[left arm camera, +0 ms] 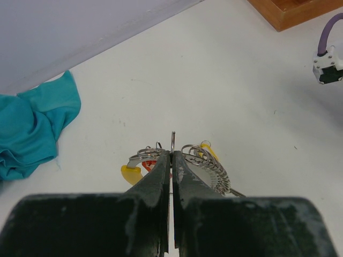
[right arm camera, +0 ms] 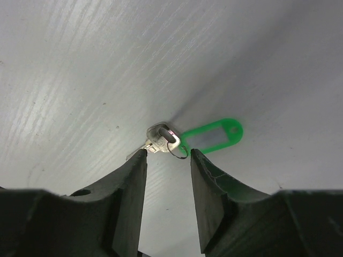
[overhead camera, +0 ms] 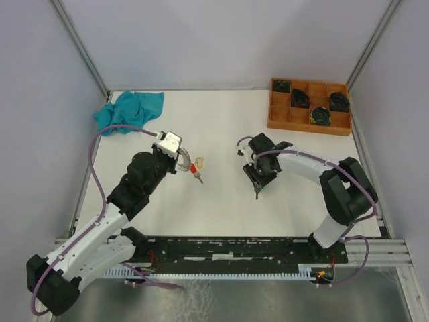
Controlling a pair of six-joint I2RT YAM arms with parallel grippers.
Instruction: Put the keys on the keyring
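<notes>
The left fingers [left arm camera: 155,184] are pressed together and pinch a thin wire loop of the keyring [left arm camera: 210,168]. Its ribbed part shows just beside them, with a red tag [left arm camera: 150,164] and a yellow tag [left arm camera: 131,174] close by. The right fingers [right arm camera: 214,198] are spread, and the green-tagged key [right arm camera: 161,140] lies on the white surface [right arm camera: 80,64] just ahead of the gap between their tips, well apart from the keyring.

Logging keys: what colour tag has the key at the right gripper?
Green tag; right wrist view shows it best.
</notes>
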